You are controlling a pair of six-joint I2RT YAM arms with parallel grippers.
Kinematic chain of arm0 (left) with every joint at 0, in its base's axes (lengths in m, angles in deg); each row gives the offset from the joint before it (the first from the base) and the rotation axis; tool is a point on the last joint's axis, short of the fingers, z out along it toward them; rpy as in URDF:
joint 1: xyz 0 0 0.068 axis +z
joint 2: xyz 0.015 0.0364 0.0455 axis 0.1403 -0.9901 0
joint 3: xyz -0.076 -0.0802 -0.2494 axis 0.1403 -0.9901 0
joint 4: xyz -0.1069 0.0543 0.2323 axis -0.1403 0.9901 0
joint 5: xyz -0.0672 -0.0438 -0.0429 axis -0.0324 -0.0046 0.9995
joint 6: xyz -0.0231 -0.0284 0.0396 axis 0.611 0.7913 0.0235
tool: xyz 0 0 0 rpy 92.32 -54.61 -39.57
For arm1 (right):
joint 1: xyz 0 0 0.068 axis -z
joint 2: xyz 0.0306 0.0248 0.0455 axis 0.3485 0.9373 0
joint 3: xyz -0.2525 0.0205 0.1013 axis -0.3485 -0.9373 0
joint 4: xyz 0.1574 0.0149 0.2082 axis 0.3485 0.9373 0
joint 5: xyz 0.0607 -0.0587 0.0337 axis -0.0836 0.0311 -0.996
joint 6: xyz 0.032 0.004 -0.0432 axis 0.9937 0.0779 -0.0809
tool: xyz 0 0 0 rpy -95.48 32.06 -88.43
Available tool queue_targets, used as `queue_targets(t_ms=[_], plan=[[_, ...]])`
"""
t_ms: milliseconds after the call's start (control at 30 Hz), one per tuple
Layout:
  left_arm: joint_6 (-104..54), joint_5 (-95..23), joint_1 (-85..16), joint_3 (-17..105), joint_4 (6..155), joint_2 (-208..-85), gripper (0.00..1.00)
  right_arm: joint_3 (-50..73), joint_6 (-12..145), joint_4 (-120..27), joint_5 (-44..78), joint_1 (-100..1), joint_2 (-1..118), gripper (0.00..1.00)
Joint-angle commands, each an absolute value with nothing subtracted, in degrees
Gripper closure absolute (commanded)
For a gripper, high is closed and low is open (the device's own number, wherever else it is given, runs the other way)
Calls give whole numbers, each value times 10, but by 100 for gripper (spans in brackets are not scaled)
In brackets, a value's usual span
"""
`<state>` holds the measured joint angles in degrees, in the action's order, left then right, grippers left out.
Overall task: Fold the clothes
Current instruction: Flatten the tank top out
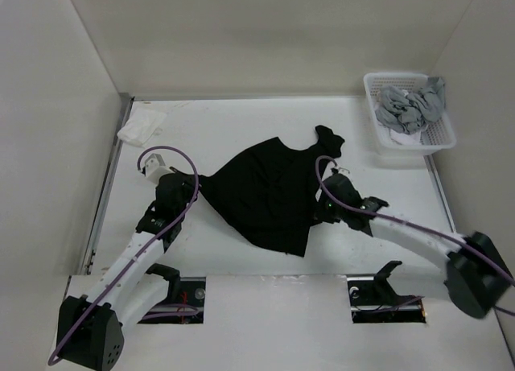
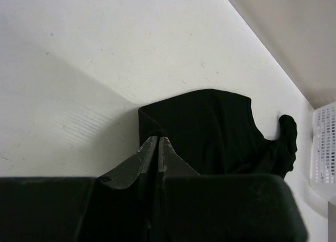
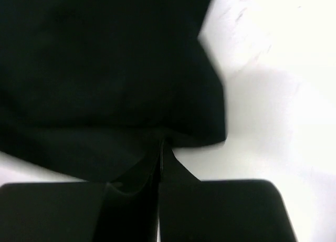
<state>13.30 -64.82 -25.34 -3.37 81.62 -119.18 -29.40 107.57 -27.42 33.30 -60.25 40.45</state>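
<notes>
The clothes (image 1: 269, 190) are one plain black garment, spread unevenly on the white table, with a sleeve trailing toward the back right. My left gripper (image 1: 199, 181) is shut on its left corner, which is drawn out to a point. In the left wrist view the fingertips (image 2: 158, 139) meet at the edge of the clothes (image 2: 215, 129). My right gripper (image 1: 319, 205) is shut on the right edge. There the clothes (image 3: 105, 69) fill most of the right wrist view, and the gripper (image 3: 161, 143) pinches a fold of the hem.
A white basket (image 1: 400, 149) holding grey garments (image 1: 412, 105) stands at the back right, and its edge shows in the left wrist view (image 2: 325, 147). A small white cloth (image 1: 141, 128) lies at the back left. Walls enclose the table on three sides.
</notes>
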Motion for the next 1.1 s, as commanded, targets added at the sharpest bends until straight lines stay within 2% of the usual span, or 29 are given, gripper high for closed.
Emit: queue_targets(t_ms=[0, 167, 267, 333, 367, 400, 467, 600, 733, 1067], plan=[[131, -659, -250, -29, 792, -1201, 97, -262, 1023, -437, 285, -535, 557, 100], [130, -658, -258, -49, 796, -1197, 97, -112, 986, -486, 264, -469, 771, 100], [130, -656, -261, -59, 816, -1174, 97, -56, 973, -491, 285, -448, 798, 97], [129, -660, -274, -67, 838, -1150, 97, -35, 963, -480, 311, -443, 784, 81], [129, -661, -279, -71, 844, -1143, 97, -50, 957, -471, 326, -443, 752, 67], [130, -661, -285, -74, 850, -1137, 97, -74, 952, -468, 339, -446, 721, 59], [131, -664, -293, -84, 852, -1128, 97, -159, 959, -468, 372, -471, 645, 53], [131, -660, -302, -88, 848, -1127, 97, -284, 1007, -453, 396, -505, 544, 52], [130, -660, -311, -84, 843, -1125, 97, -336, 1051, -410, 395, -552, 495, 53], [132, -665, -335, -94, 835, -1120, 97, -334, 1068, -424, 380, -582, 543, 53]])
